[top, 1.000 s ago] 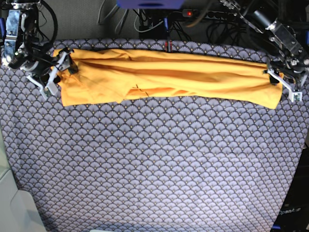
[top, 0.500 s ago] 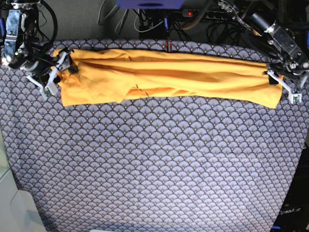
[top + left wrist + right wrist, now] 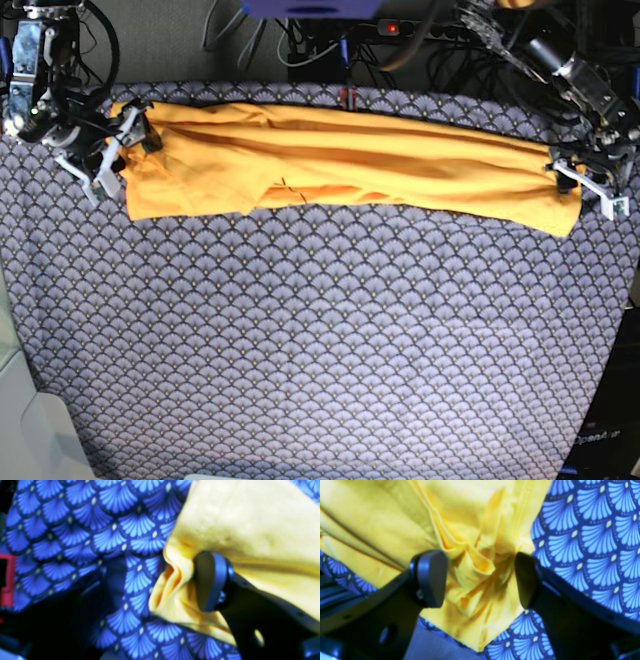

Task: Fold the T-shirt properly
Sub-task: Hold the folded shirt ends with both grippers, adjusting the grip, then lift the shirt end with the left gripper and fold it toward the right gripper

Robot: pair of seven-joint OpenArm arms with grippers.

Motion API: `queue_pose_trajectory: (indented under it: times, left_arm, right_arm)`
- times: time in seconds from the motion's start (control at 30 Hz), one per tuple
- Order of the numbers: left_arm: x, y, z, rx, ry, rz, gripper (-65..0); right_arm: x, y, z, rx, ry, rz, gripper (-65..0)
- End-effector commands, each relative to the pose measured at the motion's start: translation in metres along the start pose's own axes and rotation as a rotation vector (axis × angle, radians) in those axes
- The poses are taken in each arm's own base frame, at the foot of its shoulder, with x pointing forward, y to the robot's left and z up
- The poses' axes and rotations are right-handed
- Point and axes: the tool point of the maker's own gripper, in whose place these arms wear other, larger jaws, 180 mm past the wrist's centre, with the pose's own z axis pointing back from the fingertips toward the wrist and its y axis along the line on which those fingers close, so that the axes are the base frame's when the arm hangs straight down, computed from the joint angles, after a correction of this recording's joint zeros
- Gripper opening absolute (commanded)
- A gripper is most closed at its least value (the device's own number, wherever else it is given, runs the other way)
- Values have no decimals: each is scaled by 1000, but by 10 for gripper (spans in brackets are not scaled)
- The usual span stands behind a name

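The yellow-orange T-shirt (image 3: 340, 155) lies as a long, narrow, wrinkled band across the back of the table. My right gripper (image 3: 110, 150) is at its left end. In the right wrist view that gripper (image 3: 478, 580) has its jaws wide apart around a crumpled bunch of the shirt (image 3: 382, 517). My left gripper (image 3: 595, 185) is at the shirt's right end. In the left wrist view the left gripper (image 3: 163, 580) is open, with one pad (image 3: 212, 580) against a fold of the shirt (image 3: 250, 517) and a gap beside the other finger.
The blue-grey scallop-patterned cloth (image 3: 320, 340) covers the whole table. Cables and a power strip with a red light (image 3: 390, 27) run behind the back edge. A pale object (image 3: 25, 420) stands at the front left corner.
My left gripper has moved a little toward the front, and the shirt's right end has shifted with it. The right gripper and the left end have stayed put.
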Motion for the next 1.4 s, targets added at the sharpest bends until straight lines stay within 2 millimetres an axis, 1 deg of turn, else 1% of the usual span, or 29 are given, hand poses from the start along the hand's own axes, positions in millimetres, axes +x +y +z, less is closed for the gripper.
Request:
queue_pose_trajectory:
  times: [0.0,0.03,0.2,0.27,0.43,0.47,0.5,0.57,0.63,0.7,0.73,0.8,0.83,0.93,1.07,1.2,1.37]
  left_arm:
    - [-88,-42,-10,-74,349,-63,-218]
    - [-91,-44,-11,-81,357,-61,-218]
    - [-92,-45,-11,-84,358,-60,-219]
    - [-96,-44,-10,-83,368,-61,-219]
    - [-119,-57,-14,-128,425,-46,-225]
    - [-122,-58,-14,-135,436,-44,-246]
    - [-125,-58,-15,-140,445,-42,-285]
    - [-131,-63,-16,-156,462,-36,-387]
    - [-138,-67,-17,-172,480,-31,-497]
    - [-145,-69,-17,-181,496,-27,-591]
    - [-148,-69,-16,-181,503,-28,-620]
    - [-163,-64,-10,-173,529,-29,-650]
    - [-167,-63,-9,-172,534,-28,-650]
    - [-164,-62,-9,-166,516,-33,-650]
    - [-167,-59,-7,-162,517,-31,-650]
    - [-157,-43,-2,-114,487,-52,-650]
    - [-134,-29,3,-59,431,-76,-650]
  right_arm:
    - [6,-5,4,-12,-16,14,-217]
    - [7,-5,4,-13,-18,14,-217]
    - [8,-5,4,-13,-20,16,-217]
    - [8,-5,4,-13,-20,16,-217]
    - [8,-5,4,-13,-20,16,-217]
    - [8,-5,4,-14,-21,17,-217]
    - [10,-6,4,-15,-24,18,-217]
    - [16,-8,4,-19,-36,20,-217]
    - [18,-9,4,-21,-39,21,-217]
    - [17,-9,4,-20,-37,20,-217]
    - [16,-9,4,-19,-35,19,-217]
    - [10,-7,4,-16,-19,15,-217]
    - [7,-7,3,-14,-13,12,-217]
    - [9,-6,4,-14,-23,12,-217]
    - [10,-6,4,-14,-24,13,-217]
    - [9,-6,4,-14,-23,12,-217]
    - [9,-4,3,-9,-26,7,-217]
